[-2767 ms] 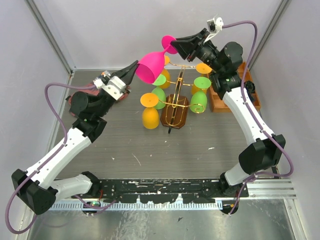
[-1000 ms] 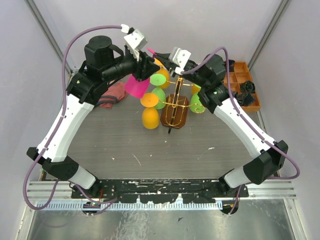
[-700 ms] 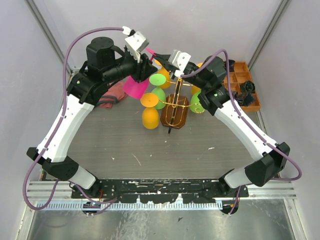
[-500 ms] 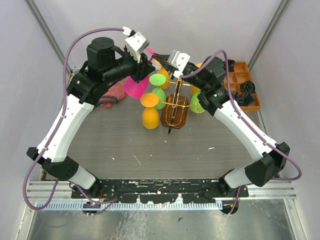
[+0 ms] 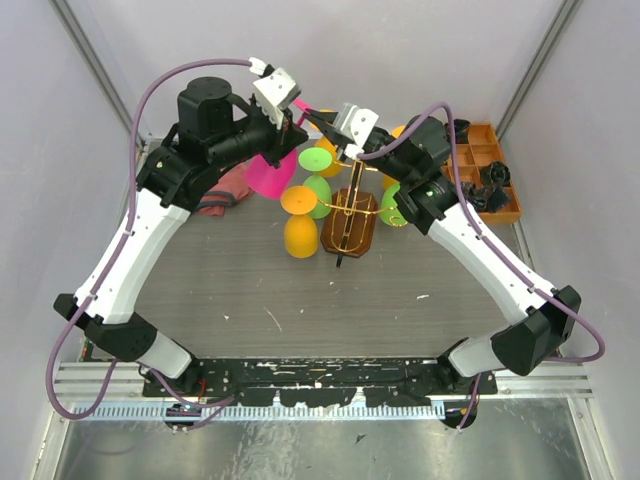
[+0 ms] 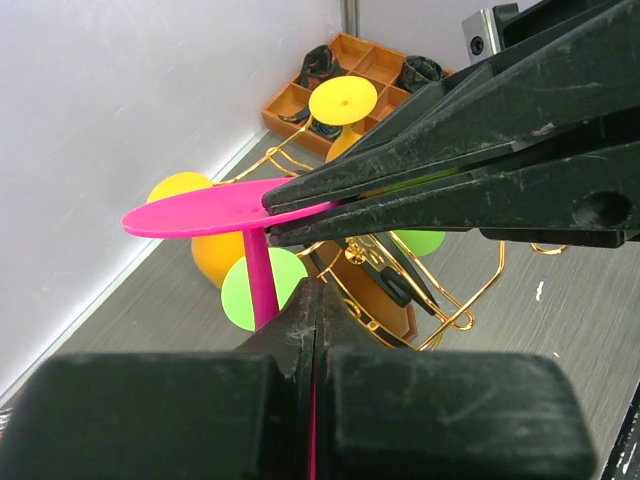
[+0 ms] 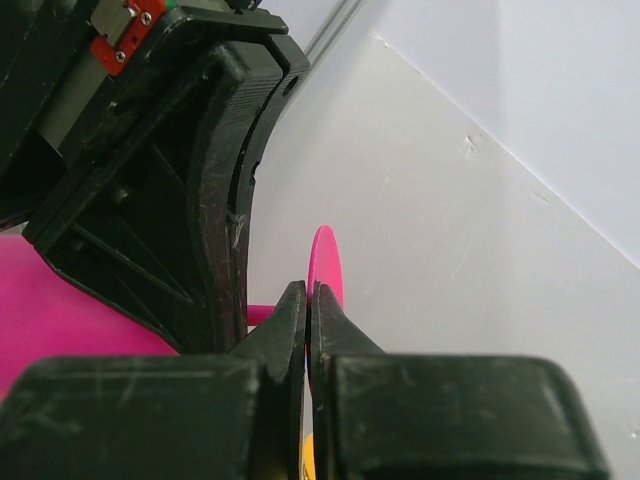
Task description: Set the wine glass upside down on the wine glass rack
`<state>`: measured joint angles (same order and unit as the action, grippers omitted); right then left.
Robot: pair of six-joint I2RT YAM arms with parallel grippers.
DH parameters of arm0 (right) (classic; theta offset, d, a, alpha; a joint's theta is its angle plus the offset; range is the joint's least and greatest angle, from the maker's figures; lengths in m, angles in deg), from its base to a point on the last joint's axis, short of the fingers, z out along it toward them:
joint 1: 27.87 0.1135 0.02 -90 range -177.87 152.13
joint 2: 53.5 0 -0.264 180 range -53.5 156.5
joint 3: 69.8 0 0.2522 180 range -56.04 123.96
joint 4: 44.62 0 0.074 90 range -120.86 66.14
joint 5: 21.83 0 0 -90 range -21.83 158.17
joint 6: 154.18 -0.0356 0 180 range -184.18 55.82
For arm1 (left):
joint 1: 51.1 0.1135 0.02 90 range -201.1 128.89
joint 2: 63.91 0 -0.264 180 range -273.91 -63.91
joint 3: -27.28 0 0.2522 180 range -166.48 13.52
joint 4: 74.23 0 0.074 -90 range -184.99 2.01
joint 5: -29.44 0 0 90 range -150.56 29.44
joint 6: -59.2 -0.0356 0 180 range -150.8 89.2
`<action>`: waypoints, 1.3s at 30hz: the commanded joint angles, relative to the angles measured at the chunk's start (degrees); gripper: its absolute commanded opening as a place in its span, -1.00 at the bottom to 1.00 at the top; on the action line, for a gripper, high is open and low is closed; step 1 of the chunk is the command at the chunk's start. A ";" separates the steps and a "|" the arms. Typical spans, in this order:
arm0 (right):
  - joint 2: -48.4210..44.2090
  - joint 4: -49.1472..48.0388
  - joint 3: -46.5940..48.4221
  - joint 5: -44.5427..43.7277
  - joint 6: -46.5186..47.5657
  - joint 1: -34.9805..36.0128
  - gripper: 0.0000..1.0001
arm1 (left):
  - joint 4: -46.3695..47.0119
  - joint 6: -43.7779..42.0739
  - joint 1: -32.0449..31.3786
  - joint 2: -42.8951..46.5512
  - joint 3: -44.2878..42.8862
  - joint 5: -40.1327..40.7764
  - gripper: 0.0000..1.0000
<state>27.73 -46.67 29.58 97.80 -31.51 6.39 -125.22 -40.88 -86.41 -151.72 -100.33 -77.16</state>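
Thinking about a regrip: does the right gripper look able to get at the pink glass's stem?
Probably not: the left gripper is shut on the stem just below the foot, whose rim the right gripper pinches; little stem shows free.

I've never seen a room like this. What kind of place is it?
Probably a robot test lab, not a home: a left arm and right arm bolted to a metal plate, plain walls boxing in the table.

Both arms are raised and bend inward, tips almost meeting. The left gripper (image 6: 315, 296) is closed on the stem of the wine glass (image 6: 200, 216); the right gripper (image 7: 307, 298) pinches its foot.
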 commanded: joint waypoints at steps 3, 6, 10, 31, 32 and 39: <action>-4.65 -5.55 1.08 -0.21 -0.81 0.78 -0.99 | -0.33 -1.16 0.42 0.69 1.81 2.91 -1.00; -4.81 -5.29 1.00 -1.24 -0.56 0.82 -0.95 | 0.21 -1.29 0.42 1.01 2.13 3.08 -1.00; -5.05 -4.67 0.78 -2.20 0.04 0.88 -0.96 | 0.82 -1.56 0.42 1.58 2.60 3.77 -1.00; -4.26 -3.26 0.43 -7.47 2.49 0.90 -0.99 | 0.37 -2.57 0.42 4.31 3.95 4.57 -1.00; -4.24 -3.18 0.45 -7.59 2.50 0.88 -0.99 | 0.40 -2.57 0.42 4.32 3.98 4.76 -1.00; -4.32 -2.93 0.36 -6.85 2.49 0.89 -0.99 | 3.02 -2.33 0.44 4.70 5.64 8.06 -0.15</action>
<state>26.83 -45.19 29.23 91.37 -29.30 6.95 -123.43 -43.05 -86.48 -148.03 -96.59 -72.44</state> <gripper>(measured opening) 0.041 0.308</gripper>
